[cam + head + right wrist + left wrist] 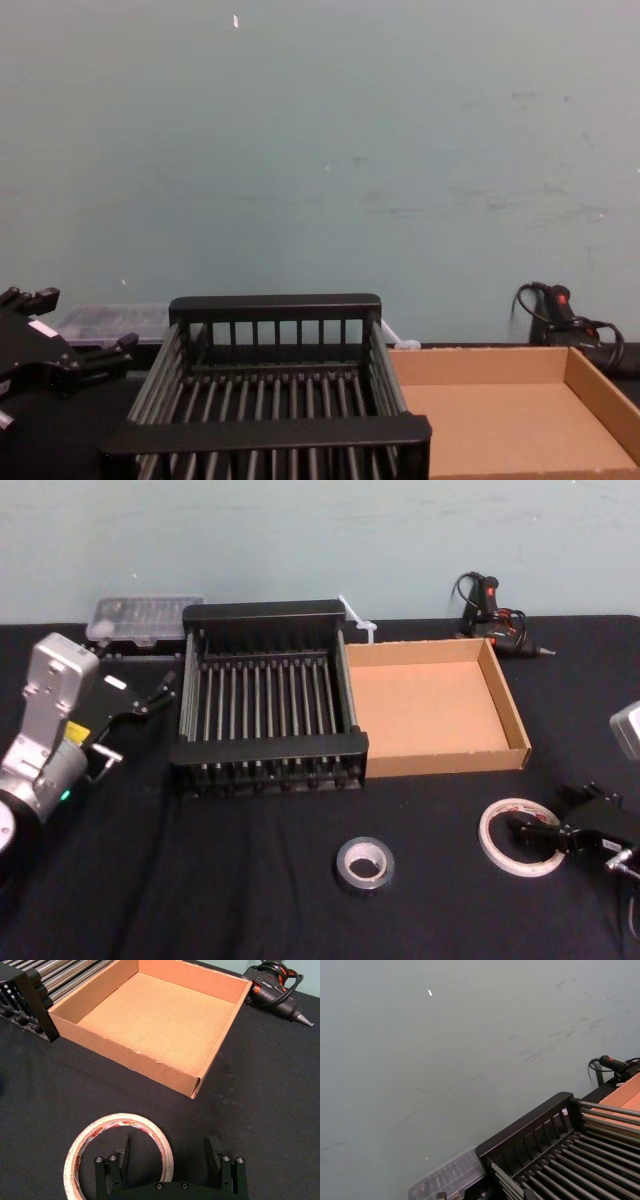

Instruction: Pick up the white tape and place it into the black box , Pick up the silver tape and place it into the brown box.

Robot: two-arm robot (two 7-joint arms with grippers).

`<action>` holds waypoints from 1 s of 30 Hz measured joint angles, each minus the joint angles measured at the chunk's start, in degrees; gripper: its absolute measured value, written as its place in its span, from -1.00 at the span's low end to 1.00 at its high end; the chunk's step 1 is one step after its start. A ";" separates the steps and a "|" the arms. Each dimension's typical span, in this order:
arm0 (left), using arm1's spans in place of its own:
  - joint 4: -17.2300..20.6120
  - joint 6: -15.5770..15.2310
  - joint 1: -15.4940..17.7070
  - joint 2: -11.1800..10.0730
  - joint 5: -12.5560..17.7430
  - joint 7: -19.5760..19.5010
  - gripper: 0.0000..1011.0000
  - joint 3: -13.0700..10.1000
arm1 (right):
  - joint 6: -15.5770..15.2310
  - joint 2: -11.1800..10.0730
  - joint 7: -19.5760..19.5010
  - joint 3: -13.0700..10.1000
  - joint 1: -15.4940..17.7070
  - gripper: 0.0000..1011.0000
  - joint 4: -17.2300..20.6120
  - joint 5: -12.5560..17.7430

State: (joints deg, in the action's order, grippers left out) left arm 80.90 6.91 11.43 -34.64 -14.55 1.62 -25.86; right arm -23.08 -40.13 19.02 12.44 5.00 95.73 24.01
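While astride white tape [119,1120], right hand [169,1149].

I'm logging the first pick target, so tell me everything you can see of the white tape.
The white tape is a thin flat ring, white with red print on its inner face, its wide centre showing the black table beneath. It lies flat, nearer the robot than the brown box, right of the silver tape. The open right gripper straddles its band, one finger inside the ring and one outside; contact is unclear.
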 joint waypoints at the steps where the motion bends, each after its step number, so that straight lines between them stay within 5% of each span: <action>1: 0.00 0.00 0.00 0.00 0.00 0.00 0.98 0.00 | -0.12 0.12 0.13 -0.02 -0.03 0.98 -0.05 -0.14; 30: 0.00 0.00 0.00 0.00 0.00 0.00 0.98 0.00 | -0.68 0.76 1.43 -0.44 -0.02 0.98 -0.51 -1.16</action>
State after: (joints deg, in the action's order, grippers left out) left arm 80.90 6.91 11.43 -34.64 -14.55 1.62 -25.86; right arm -23.76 -39.37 20.44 11.99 4.98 95.23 22.85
